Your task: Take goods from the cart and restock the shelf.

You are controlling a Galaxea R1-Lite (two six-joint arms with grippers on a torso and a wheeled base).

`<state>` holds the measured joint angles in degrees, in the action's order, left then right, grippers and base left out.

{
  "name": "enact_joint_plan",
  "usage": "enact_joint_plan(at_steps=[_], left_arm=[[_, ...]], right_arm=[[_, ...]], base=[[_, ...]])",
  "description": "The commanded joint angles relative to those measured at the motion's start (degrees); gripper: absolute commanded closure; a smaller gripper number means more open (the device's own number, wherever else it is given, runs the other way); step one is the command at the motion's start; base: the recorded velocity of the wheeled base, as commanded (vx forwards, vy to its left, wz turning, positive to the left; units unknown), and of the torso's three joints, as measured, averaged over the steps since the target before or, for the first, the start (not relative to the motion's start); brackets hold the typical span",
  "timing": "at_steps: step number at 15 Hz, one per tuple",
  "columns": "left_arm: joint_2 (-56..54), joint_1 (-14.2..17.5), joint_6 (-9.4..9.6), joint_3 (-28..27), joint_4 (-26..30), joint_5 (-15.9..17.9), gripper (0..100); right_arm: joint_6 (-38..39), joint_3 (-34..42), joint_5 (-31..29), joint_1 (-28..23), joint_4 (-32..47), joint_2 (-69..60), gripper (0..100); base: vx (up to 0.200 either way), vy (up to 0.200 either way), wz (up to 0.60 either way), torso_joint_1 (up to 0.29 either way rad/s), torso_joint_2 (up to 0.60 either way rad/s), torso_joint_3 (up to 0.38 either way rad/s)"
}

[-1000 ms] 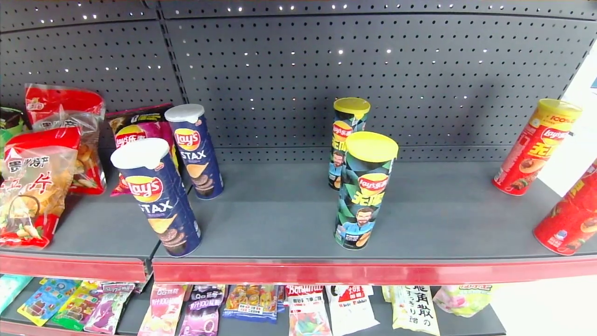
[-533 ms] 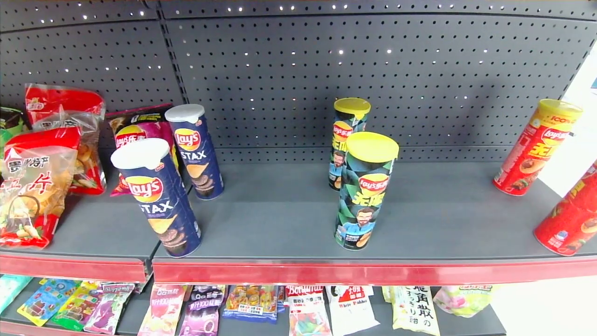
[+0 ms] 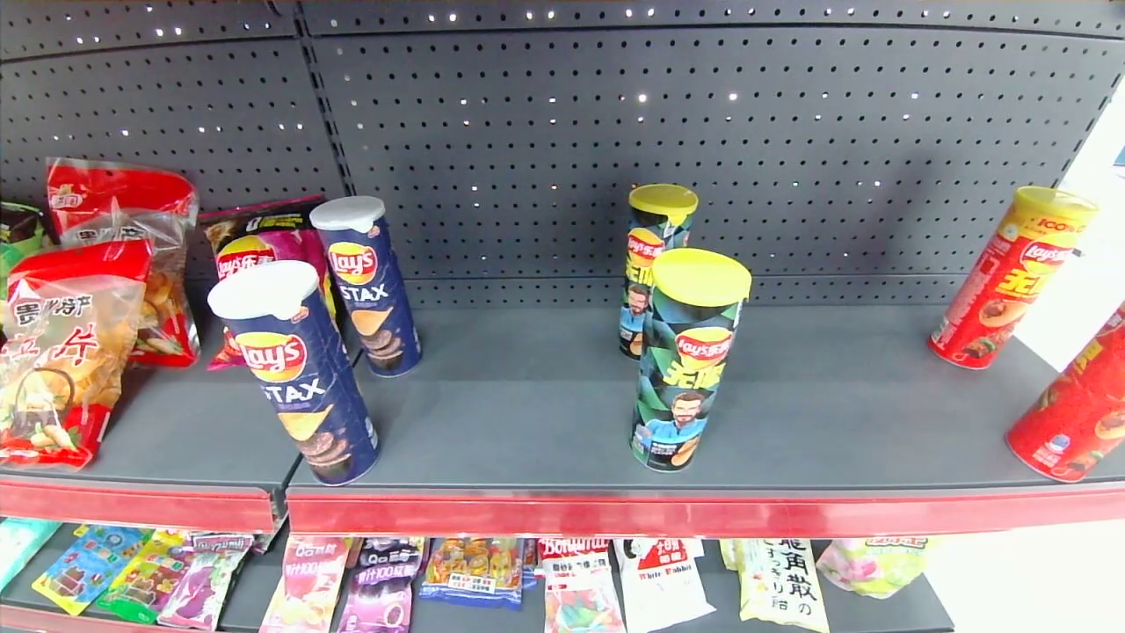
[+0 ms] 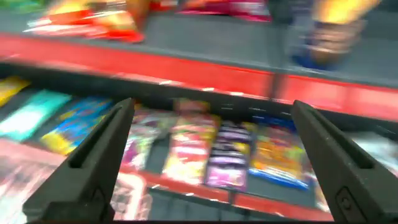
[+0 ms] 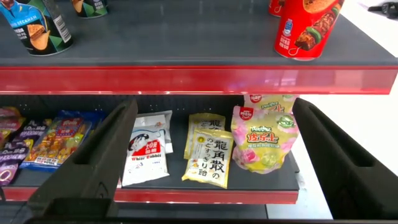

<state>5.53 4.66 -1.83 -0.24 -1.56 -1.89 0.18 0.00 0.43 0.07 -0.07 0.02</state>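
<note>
No shift on shelf (image 3: 527, 413); rightmost red can (image 3: 1077, 409) half out of view.

1. The shelf (image 3: 545, 413) is viewed from in front and above by the head camera.
2. Its red edge (image 4: 205, 71) and the packets (image 4: 227, 155) below are faced from lower and nearer by the left wrist camera.
3. The right wrist camera is set likewise, farther right; the green can (image 5: 34, 25) is shared with the head view.
</note>
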Motion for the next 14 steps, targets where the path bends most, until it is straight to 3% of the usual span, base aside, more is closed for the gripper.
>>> enact_joint_plan(at_steps=[1, 3, 6, 14], left_arm=[[-0.52, -0.53, 1.65, 0.24, 1.82, 1.36, 0], [-0.61, -1.14, 2.09, 0.16, 1.74, 1.98, 0], [-2.55, -5.89, 2.18, 0.16, 1.65, 2.15, 0], [-5.53, -4.74, 1.83, 0.16, 1.65, 2.15, 0]], right_arm=[[-0.01, 0.00, 0.01, 0.01, -0.01, -0.02, 0], [-0.01, 0.00, 0.01, 0.01, -0.01, -0.02, 0], [-0.09, 0.00, 0.10, 0.01, -0.01, -0.02, 0], [-0.45, 0.00, 0.89, 0.01, -0.10, -0.02, 0]], base=[[0.000, 0.000, 0.00, 0.000, 0.00, 0.000], [0.000, 0.000, 0.00, 0.000, 0.00, 0.000], [0.000, 0.000, 0.00, 0.000, 0.00, 0.000], [0.000, 0.000, 0.00, 0.000, 0.00, 0.000]])
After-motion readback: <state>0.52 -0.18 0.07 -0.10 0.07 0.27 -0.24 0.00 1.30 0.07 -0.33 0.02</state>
